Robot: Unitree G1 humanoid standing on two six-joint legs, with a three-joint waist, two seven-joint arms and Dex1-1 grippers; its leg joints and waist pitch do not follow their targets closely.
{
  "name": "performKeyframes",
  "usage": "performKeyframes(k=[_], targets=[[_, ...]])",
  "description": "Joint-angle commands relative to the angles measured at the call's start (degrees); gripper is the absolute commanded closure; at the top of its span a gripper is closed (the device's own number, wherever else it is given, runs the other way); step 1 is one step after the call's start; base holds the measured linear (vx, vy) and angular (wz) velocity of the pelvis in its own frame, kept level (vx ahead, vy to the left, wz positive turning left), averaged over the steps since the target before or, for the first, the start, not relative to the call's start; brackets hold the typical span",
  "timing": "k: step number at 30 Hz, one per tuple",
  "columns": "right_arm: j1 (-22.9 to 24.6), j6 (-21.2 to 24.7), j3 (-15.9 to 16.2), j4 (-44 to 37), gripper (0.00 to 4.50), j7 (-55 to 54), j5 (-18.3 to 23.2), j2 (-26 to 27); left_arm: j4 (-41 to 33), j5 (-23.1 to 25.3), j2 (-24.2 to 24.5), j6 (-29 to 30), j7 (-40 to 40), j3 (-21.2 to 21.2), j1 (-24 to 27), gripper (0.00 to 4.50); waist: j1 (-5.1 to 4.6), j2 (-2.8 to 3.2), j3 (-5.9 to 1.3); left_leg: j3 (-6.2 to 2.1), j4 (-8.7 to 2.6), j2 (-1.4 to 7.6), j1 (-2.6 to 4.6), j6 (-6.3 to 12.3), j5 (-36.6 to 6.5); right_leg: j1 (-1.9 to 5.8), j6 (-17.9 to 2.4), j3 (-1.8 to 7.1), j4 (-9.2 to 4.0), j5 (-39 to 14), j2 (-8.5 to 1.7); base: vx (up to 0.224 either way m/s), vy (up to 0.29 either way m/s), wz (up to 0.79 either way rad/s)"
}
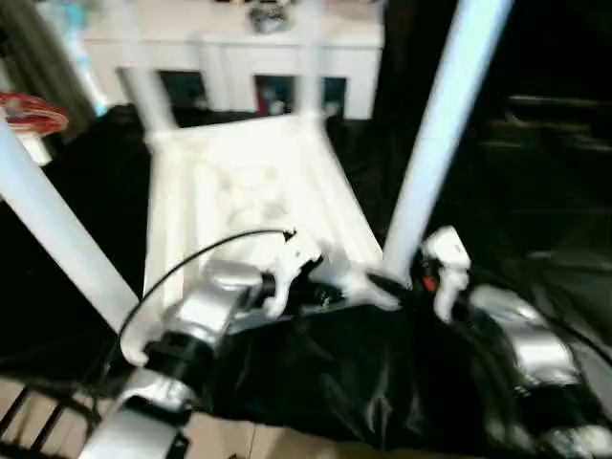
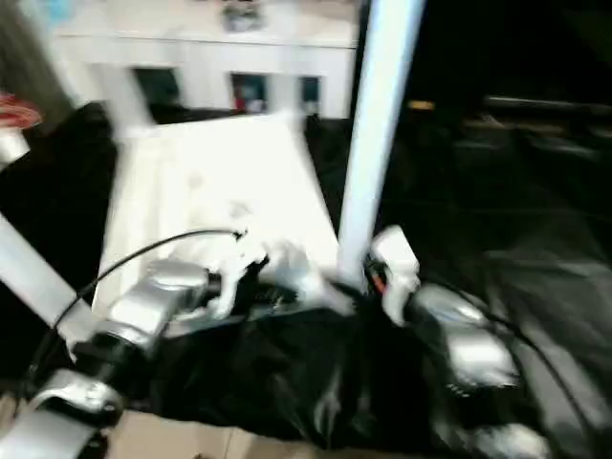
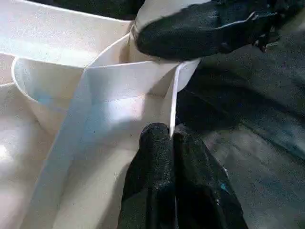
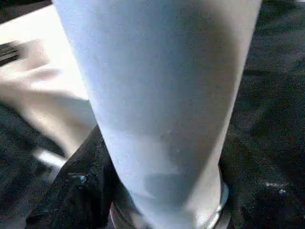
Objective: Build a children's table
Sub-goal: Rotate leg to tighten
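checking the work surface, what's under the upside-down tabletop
A black sheet lies under the tabletop and spreads out past its edges. What the sheet rests on is covered, and so is the tabletop's lower face.

Head pair set high, looking forward and down over both silver forearms onto the upturned table top [image 1: 253, 191] and the black-draped surface [image 1: 363, 373]; white cabinet [image 1: 239, 57] across the far edge; right eye shifted slightly sideways, sharing the same near leg [image 2: 378, 134] and top. Left wrist view very close, looking along black fingers [image 3: 159, 157] pressed together over a thin rib at a corner socket [image 3: 157, 71]; the other arm's dark finger [image 3: 200, 28] at that same socket. Right wrist view closer yet, facing the leg's lower end [image 4: 162, 95], shared with the head pair.
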Motion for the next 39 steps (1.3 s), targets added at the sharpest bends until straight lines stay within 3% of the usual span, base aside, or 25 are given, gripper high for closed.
performKeyframes(k=[1,2,4,7,8,17,22,24,25,28,34,39], targets=[[0.5,1.1,4.1,1.9,1.88,-0.4,-2.3,2.7,-1.9,-2.4,-3.4,-0.6,2.1,0.8,-2.0,4.50,0.08,-1.42,-2.76,-0.66,-4.07,0.63,0.27,1.99,-14.7,2.15,-10.5,0.96,-4.55,-21.5,-2.04,0.000,0.000,0.00],[-1.4,0.8,4.1,4.0,1.88,-4.0,-3.5,4.9,-1.6,-2.0,-4.8,-1.0,3.7,0.2,-2.4,4.50,-0.11,-1.02,-2.74,-0.58,-4.08,0.65,0.27,2.07,-14.7,2.00,-10.7,0.99,-4.60,-20.5,-1.91,0.000,0.000,0.00],[-2.2,0.6,3.6,4.1,1.88,-4.3,-2.8,6.6,-1.7,-2.0,-5.7,-1.3,3.3,-0.3,-2.5,4.50,-0.07,-1.13,-2.94,-0.55,-3.96,0.68,0.29,2.30,-13.7,2.12,-11.1,0.98,-4.40,-18.4,-1.86,0.000,0.000,0.00],[-2.1,1.0,3.0,3.3,1.18,-4.1,-1.9,7.1,-2.0,-2.1,-5.6,-1.9,2.1,-0.9,-2.3,4.50,0.14,-1.13,-3.13,-0.53,-3.83,0.74,0.14,3.31,-11.6,2.36,-12.0,1.03,-3.88,-14.5,-1.89,0.000,0.000,0.00],[-1.8,1.4,2.9,2.7,1.18,-3.5,-1.5,6.7,-2.3,-2.2,-5.1,-2.5,1.2,-1.2,-2.1,4.50,0.15,-1.57,-3.19,-0.49,-3.75,0.73,0.05,3.82,-10.8,2.48,-12.4,1.01,-3.70,-13.1,-1.84,0.000,0.000,0.00],[2.8,1.6,3.6,-2.7,0.30,8.4,1.3,-0.1,-5.0,-4.2,0.6,-6.0,-9.0,-2.0,-0.1,4.50,0.95,-0.87,-3.12,-0.40,-3.73,0.99,0.34,4.94,-11.0,2.39,-13.3,1.09,-3.62,-11.4,-1.85,0.000,0.000,0.00],[6.5,-0.2,6.3,-7.8,0.30,17.8,1.4,-6.0,-4.6,-5.8,4.0,-6.6,-16.4,-2.1,-0.9,4.50,1.71,-0.48,-3.16,-0.28,-3.66,1.13,0.47,4.80,-10.8,2.49,-14.0,1.08,-3.33,-9.0,-1.78,0.000,0.000,0.00],[7.7,-1.3,7.1,-9.2,0.30,20.8,1.6,-7.5,-4.9,-6.7,4.7,-6.6,-18.6,-2.3,-1.1,4.50,1.76,-0.58,-3.16,-0.28,-3.62,1.15,0.39,4.75,-11.0,2.57,-14.6,1.05,-3.21,-8.7,-1.88,0.000,0.000,0.00],[8.7,-1.0,7.9,-10.6,0.30,23.6,2.2,-8.7,-4.7,-7.2,4.9,-6.5,-19.7,-2.3,-1.4,4.50,1.82,-0.84,-3.11,-0.24,-3.64,1.16,0.39,4.89,-11.2,2.65,-14.6,1.05,-3.24,-8.8,-1.81,0.000,0.000,0.00],[10.3,1.1,9.3,-13.4,0.30,28.7,4.3,-10.8,-3.6,-7.7,5.2,-6.4,-21.7,-2.4,-2.1,4.50,2.14,-0.85,-3.11,-0.22,-3.56,1.27,0.38,5.53,-10.8,2.63,-14.9,1.10,-3.15,-8.8,-1.91,0.000,0.000,0.00],[10.7,3.1,10.7,-14.9,0.45,32.6,5.5,-12.1,-1.8,-7.3,5.5,-6.3,-23.4,-2.7,-2.9,4.50,2.57,-0.84,-3.01,-0.34,-3.67,1.28,0.39,4.79,-11.7,2.47,-14.2,1.08,-3.42,-12.4,-2.08,0.000,0.000,0.00],[10.3,3.2,11.2,-14.8,0.87,33.3,5.2,-12.3,-2.3,-7.4,5.9,-5.7,-24.5,-2.9,-2.8,4.50,2.73,-0.79,-3.15,-0.38,-3.63,1.29,0.44,4.40,-11.2,2.49,-14.4,1.11,-3.22,-10.8,-2.00,0.000,0.000,0.00]])
